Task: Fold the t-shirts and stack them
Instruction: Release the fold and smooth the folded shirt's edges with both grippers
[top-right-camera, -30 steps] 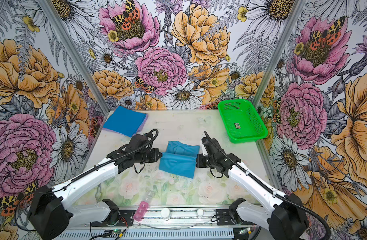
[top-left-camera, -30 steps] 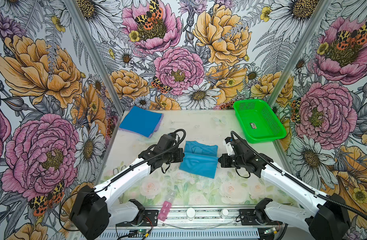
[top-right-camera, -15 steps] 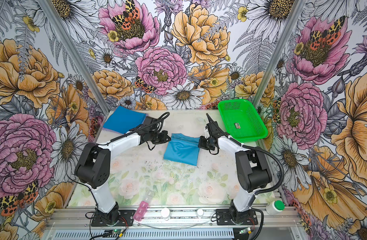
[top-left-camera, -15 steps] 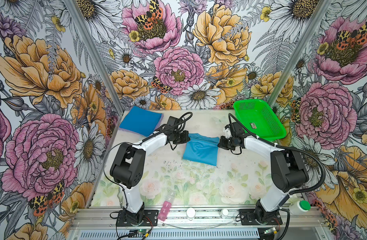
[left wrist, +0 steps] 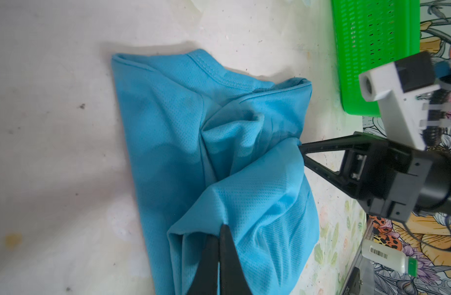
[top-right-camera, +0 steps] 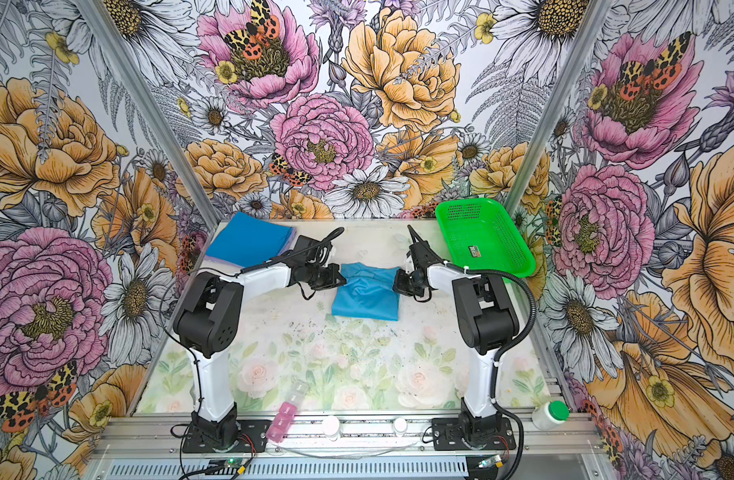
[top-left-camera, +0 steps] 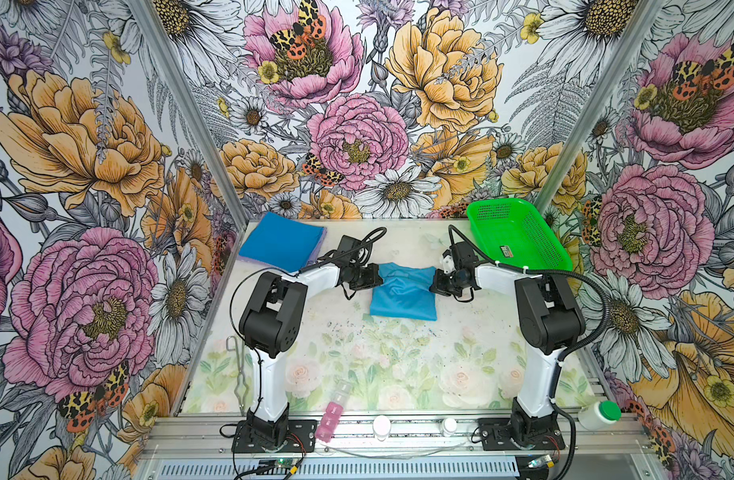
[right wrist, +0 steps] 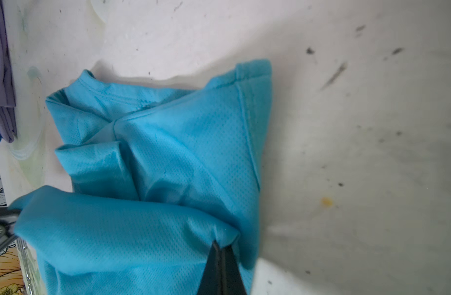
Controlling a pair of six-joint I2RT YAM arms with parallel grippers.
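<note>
A teal-blue t-shirt (top-left-camera: 402, 296) (top-right-camera: 367, 298) lies partly folded and rumpled at mid-table in both top views. My left gripper (top-left-camera: 380, 277) (left wrist: 220, 227) is shut on a fold at its left edge. Opposite it, my right gripper (top-left-camera: 434, 286) (right wrist: 220, 245) is shut on a fold at the right edge, and it also shows in the left wrist view as the right gripper (left wrist: 301, 148). At the back left, a deeper blue folded shirt (top-left-camera: 280, 245) tops a stack with a lavender shirt (right wrist: 0, 76) beneath it.
A green mesh basket (top-left-camera: 523, 232) (top-right-camera: 488, 232) stands at the back right, close to my right arm. Along the front rail are a pink pill box (top-left-camera: 330, 419), small white jars (top-left-camera: 381, 426) and a green-capped white bottle (top-left-camera: 598, 415). Metal tongs (top-left-camera: 236, 365) lie by the left edge.
Both grippers, still shut on the teal shirt, have moved toward the back of the table, and the shirt now lies further back. The arms have reached out and lowered.
</note>
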